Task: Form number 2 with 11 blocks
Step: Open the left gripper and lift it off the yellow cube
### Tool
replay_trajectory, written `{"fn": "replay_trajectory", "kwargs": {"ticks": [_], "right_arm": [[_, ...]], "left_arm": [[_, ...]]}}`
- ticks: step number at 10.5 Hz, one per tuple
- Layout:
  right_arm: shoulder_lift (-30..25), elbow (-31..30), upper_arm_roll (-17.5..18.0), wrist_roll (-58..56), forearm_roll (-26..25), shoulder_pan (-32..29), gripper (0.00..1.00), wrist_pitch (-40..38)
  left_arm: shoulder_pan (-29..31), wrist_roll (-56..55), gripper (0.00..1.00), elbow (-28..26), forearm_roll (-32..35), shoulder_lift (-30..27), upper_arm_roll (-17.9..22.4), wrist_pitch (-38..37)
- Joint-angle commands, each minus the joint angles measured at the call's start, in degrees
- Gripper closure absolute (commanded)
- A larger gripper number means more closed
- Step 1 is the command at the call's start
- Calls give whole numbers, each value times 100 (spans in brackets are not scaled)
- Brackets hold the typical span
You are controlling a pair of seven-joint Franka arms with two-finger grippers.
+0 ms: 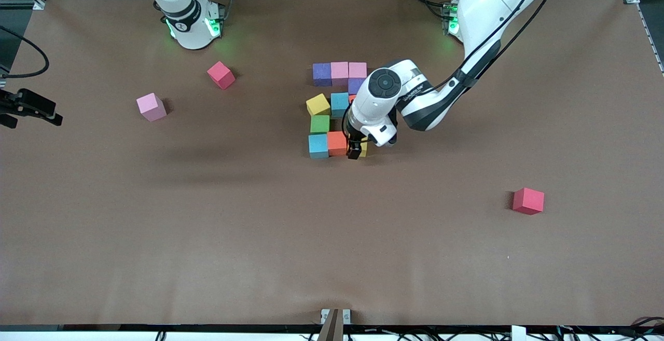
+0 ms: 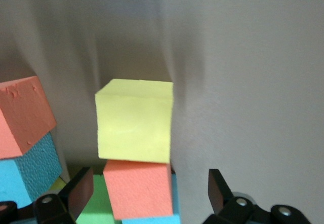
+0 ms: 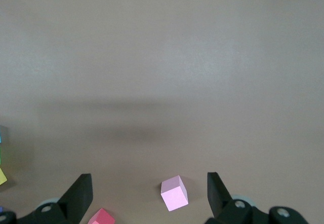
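Observation:
The blocks lie mid-table as a blocky number 2 [image 1: 340, 103]. Its farthest row is purple [image 1: 322, 73], pink [image 1: 340, 71] and pink. Its nearest row is sky-blue [image 1: 318, 145], orange [image 1: 337, 142] and yellow [image 1: 364, 149], with green [image 1: 320, 123] just above the sky-blue. My left gripper [image 1: 354, 150] hangs open over the seam between that orange [image 2: 139, 188] and yellow [image 2: 134, 120], holding nothing. Its hand hides part of the digit's side toward the left arm. My right gripper [image 3: 149, 176] is open and empty, raised high over bare table, with its arm waiting.
A loose pale pink cube [image 1: 151, 107] and a crimson cube [image 1: 221, 74] lie toward the right arm's end. Another crimson cube [image 1: 528, 200] sits toward the left arm's end, nearer the front camera. My black right gripper juts in at the table edge.

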Motion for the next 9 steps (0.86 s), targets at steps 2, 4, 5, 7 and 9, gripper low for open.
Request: {"fn": "replay_trajectory", "kwargs": {"ticks": [2, 4, 5, 7, 9], "right_arm": [[13, 46, 58, -22, 61, -86, 0, -52], [13, 46, 58, -22, 61, -51, 0, -43], [4, 55, 67, -22, 70, -51, 0, -52], [13, 37, 58, -22, 61, -69, 0, -43], [13, 46, 67, -22, 70, -69, 0, -52]], "left_arm": [[50, -126, 0, 286, 167, -401, 1, -76], [76, 268, 0, 751, 158, -401, 1, -636], [67, 505, 0, 1058, 158, -410, -8, -909], [76, 822, 0, 1517, 141, -419, -8, -1201], [76, 1524, 0, 1842, 132, -436, -16, -1595]]}}
